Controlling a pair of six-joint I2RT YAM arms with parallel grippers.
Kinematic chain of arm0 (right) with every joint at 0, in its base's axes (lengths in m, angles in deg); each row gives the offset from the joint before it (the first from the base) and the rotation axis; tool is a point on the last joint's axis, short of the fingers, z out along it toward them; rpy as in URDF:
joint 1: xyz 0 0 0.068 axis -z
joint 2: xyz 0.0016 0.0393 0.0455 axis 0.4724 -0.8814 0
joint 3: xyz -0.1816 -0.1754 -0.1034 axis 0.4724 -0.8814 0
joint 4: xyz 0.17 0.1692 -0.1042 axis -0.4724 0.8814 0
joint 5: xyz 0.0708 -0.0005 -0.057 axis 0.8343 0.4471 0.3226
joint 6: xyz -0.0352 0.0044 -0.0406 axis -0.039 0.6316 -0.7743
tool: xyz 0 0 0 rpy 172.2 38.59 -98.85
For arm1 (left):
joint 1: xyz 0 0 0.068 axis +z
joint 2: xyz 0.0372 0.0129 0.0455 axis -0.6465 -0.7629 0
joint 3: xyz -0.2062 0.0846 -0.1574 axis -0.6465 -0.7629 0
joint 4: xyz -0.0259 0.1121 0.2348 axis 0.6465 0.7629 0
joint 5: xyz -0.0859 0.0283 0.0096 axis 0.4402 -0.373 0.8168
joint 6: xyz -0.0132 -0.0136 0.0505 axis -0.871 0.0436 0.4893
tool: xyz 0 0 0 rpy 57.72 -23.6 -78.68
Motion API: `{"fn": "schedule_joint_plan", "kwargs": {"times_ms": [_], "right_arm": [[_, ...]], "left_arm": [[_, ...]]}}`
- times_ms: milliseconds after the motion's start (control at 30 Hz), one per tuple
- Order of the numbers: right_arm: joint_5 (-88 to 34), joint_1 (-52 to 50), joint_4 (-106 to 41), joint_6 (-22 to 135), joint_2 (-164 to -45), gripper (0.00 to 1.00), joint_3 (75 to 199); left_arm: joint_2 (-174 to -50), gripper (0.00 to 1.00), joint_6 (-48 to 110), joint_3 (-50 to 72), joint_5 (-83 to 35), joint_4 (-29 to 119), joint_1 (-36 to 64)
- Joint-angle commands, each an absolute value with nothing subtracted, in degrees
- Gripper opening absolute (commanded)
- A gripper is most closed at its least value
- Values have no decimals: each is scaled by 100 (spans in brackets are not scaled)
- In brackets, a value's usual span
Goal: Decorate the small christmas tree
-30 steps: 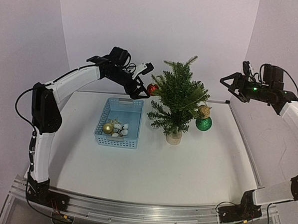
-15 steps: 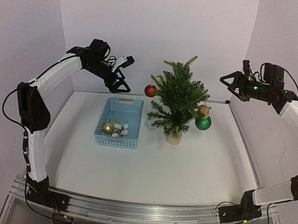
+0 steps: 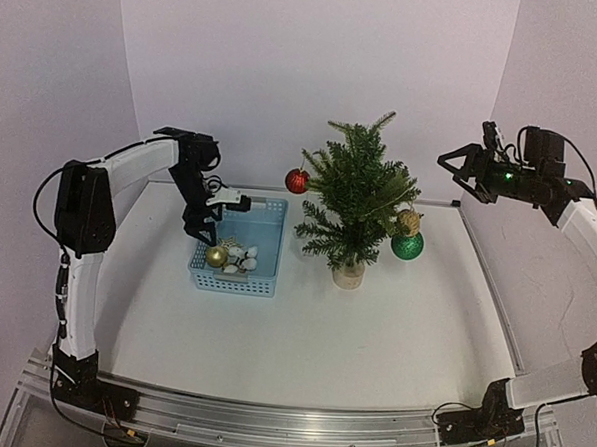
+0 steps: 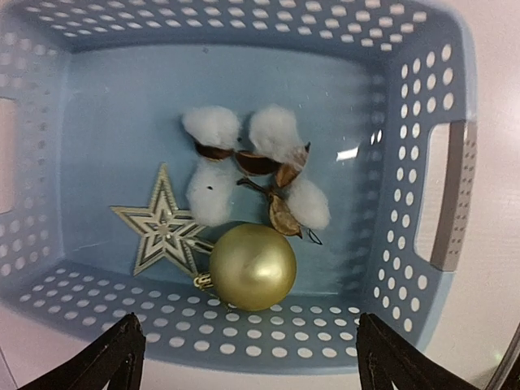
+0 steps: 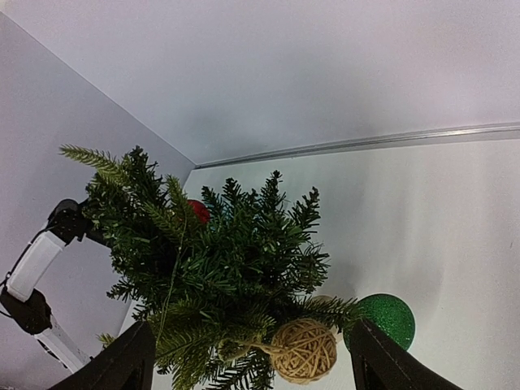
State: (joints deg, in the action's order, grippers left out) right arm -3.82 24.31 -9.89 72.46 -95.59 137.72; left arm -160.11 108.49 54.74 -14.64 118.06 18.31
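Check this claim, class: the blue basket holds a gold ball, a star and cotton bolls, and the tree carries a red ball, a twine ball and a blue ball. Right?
Not quite. The tree's third ball is green, not blue, as the top external view shows. The rest stands: red ball, twine ball, and the basket's gold ball, star and cotton bolls.

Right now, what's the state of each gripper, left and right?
Left gripper: open, empty, above the pale blue perforated plastic basket.
Right gripper: open, empty, facing the dark green small christmas tree.
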Motion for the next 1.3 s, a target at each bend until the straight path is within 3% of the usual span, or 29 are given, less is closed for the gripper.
{"fn": "schedule_joint_plan", "kwargs": {"times_ms": [0,300,533,1267], "right_arm": [[-341,2447,-1213,7244,-9376,82,13770],[-445,2448,-1201,7284,-9108,82,13552],[-419,2448,-1211,7268,-9186,82,13603],[-360,2446,-1226,7249,-9249,82,13646]], "left_arm": [[-16293,87,12005,5446,-2209,12003,1474],[-16484,83,12528,5242,-2784,11693,1443],[-16540,72,12545,4915,-3068,11323,1403],[-16702,70,12722,4713,-4106,10732,1162]]}}
